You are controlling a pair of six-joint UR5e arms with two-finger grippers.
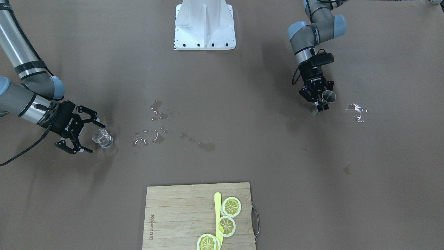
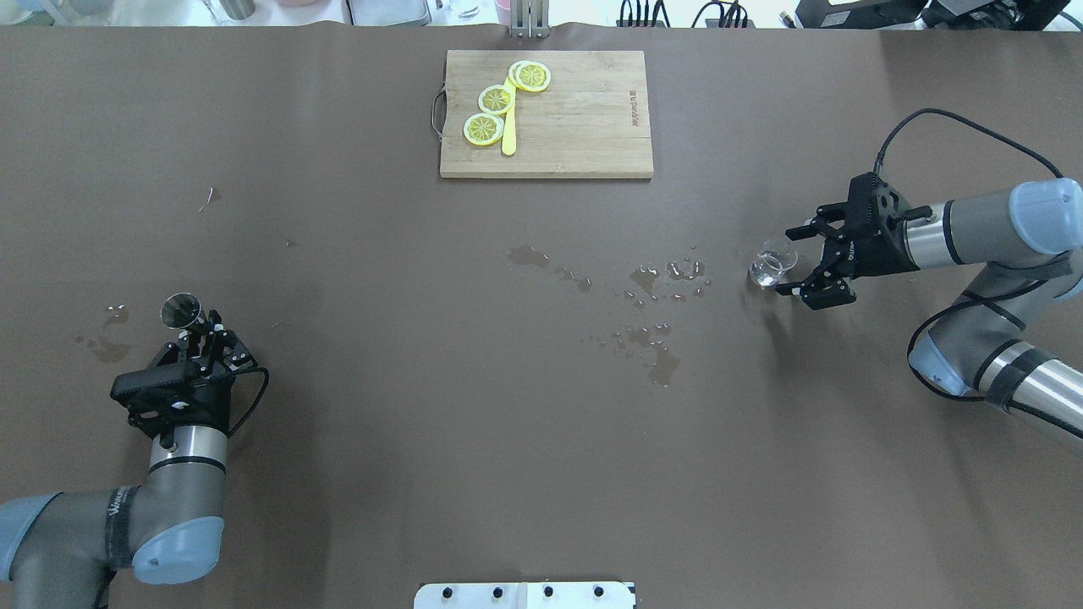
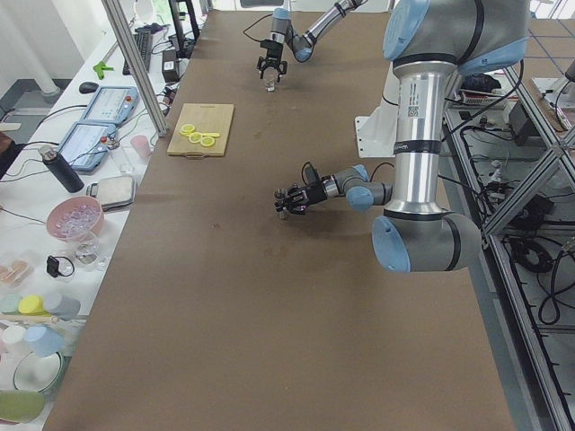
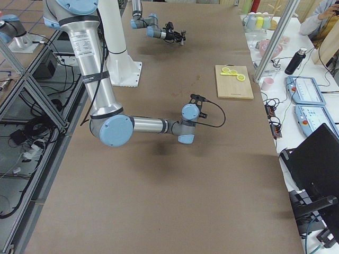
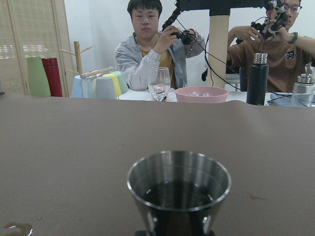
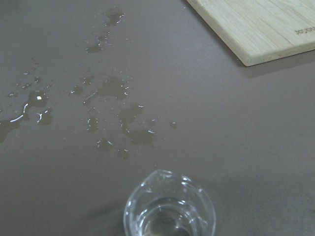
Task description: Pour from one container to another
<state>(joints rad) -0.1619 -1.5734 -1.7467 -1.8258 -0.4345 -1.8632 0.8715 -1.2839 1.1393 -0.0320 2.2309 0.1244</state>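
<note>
Small clear rounded drinking glass (image 2: pixel 772 264) stands on the brown desk (image 2: pixel 508 406) at the fingertips of the wide-open right hand (image 2: pixel 783 260), well apart from the liquid-holding silver hourglass metal jigger (image 2: pixel 180 310) clamped in the left hand (image 2: pixel 206 328), so pouring has yet to start.

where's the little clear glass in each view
front-facing: glass left, at right pincer
overhead: right side
exterior left: far top, tiny
exterior right: cannot see it
left wrist: not in it
right wrist: bottom centre
shared landmark: cutting board
</note>
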